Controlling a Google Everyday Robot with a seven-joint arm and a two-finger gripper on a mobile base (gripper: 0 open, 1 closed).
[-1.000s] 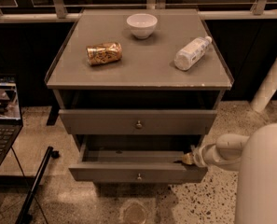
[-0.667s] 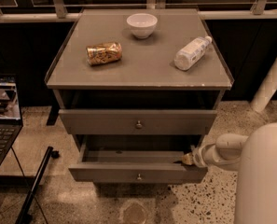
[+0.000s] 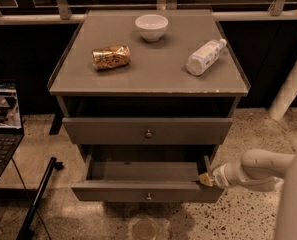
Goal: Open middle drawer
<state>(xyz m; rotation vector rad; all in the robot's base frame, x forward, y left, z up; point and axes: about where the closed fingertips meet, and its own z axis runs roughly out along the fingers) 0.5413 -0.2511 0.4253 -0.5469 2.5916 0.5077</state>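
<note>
Your wide grey middle drawer [image 3: 113, 192] stands pulled out, its floor showing. Your gripper [image 3: 206, 179] sits at its right front corner; you cannot tell its grip.

A grey flat-topped desk [image 3: 153, 79] carries a white round bowl [image 3: 151, 26], a gold patterned can [image 3: 111, 57] and a white plastic bottle [image 3: 204, 57]. The cream, tan-tipped end effector [image 3: 206, 179] sits at the right corner of the grey middle drawer [image 3: 148, 190]. The floor [image 3: 248, 219] is speckled beige.

Wide grey middle drawer [image 3: 113, 191]: front looked matt, smooth. Its small round metal knob [image 3: 148, 197] gave dull shine. Grey cabinet top [image 3: 153, 74] was matt, flat. White round bowl [image 3: 151, 26] looked glossy. Golden-brown crumpled pack [image 3: 111, 57] shone like foil. White plastic bottle [image 3: 204, 57] looked smooth. Speckled stone floor [image 3: 248, 219] was polished. Gripper [image 3: 204, 180] sat at drawer's right front corner. Cream arm shell [image 3: 260, 170] looked like smooth plastic.
</note>
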